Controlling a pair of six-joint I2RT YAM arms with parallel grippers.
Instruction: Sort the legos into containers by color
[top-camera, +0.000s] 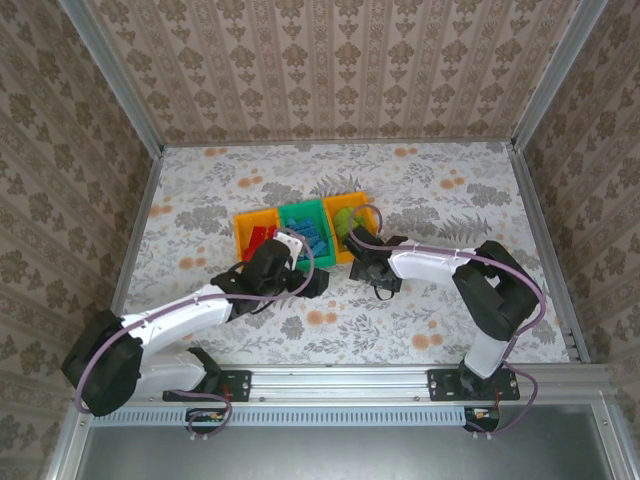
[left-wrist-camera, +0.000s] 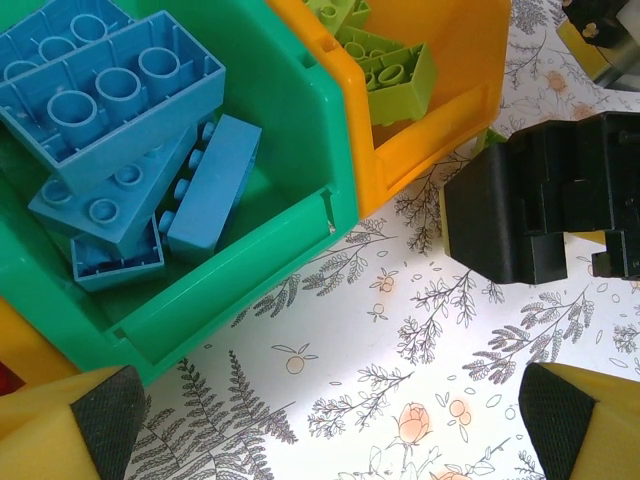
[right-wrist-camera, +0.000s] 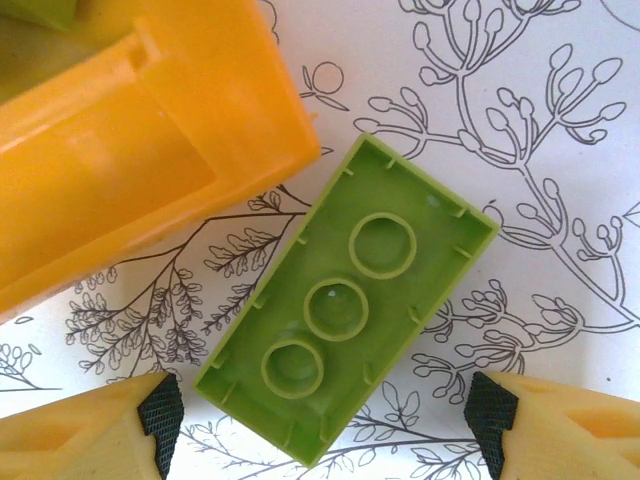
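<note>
A lime brick (right-wrist-camera: 345, 300) lies hollow side up on the table (right-wrist-camera: 520, 120), just beside the front wall of the right orange bin (right-wrist-camera: 130, 170). The right end effector (right-wrist-camera: 325, 420) straddles it, released, with the pads clear of the brick on both sides. The left end effector (left-wrist-camera: 330, 425) hangs spread wide and empty in front of the green bin (left-wrist-camera: 250, 290), which holds blue bricks (left-wrist-camera: 110, 100).

The brick sits skewed to the line between the pads, so a squeeze would probably meet corners first and spin it or pop it loose. Its upper corner is close to the bin wall, so a nudge could jam it there or shove the joined bins. The two arms are also near each other, and a careless lift risks a bump.

In the top view the arms cover the front of the bins, so I cannot tell whether other loose bricks lie beneath them. The red bricks (top-camera: 262, 238) in the left orange bin (top-camera: 245, 222) are too small to count, and the lime bricks (left-wrist-camera: 395, 75) are cut off at the frame edge.
</note>
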